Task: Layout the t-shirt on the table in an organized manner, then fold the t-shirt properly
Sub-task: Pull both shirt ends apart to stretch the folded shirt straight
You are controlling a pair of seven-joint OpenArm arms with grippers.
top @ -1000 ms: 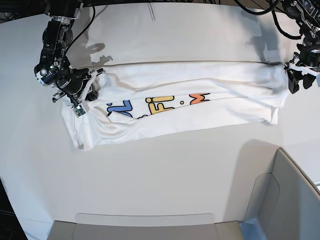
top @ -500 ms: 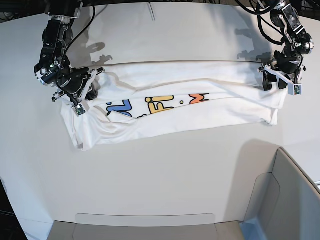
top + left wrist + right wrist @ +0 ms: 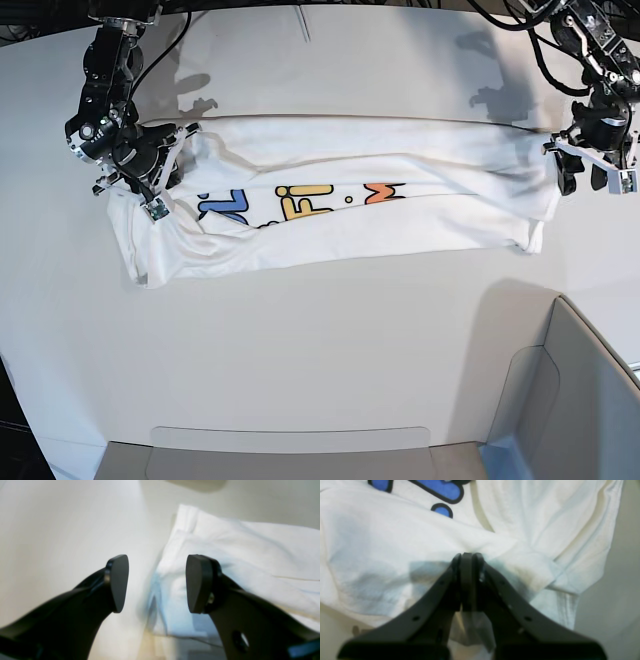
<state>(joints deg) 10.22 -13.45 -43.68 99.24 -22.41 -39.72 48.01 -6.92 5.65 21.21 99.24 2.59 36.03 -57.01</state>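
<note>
On my base view, starting at the left, my right tool [image 3: 160,185] is pinched tight on the t-shirt [image 3: 340,215], at the garment's upper left corner. My right wrist camera confirms it: the two black fingers [image 3: 467,580] are pressed together with a peak of white fabric drawn up between their tips, and blue outlined print sits just beyond them.

Moving across, the t-shirt lies as a long band on the white counter [image 3: 300,330], folded lengthwise so that an upper layer hangs over the print. Blue, yellow and orange letters show along the fold line in the middle of the band. The left end is wrinkled and sags toward me; the right end is flatter, with stacked layers showing at its lower corner.

At the far right, my left tool [image 3: 588,175] sits just beside the shirt's right edge with its fingers spread apart. In the left wrist view I see the two black pads [image 3: 195,583] wide of each other with nothing between them; the shirt's layered edge lies below the gap, and one pad is over cloth, the other over bare counter.

A grey-white bin [image 3: 570,400] occupies the near right corner, well apart from the shirt.
</note>
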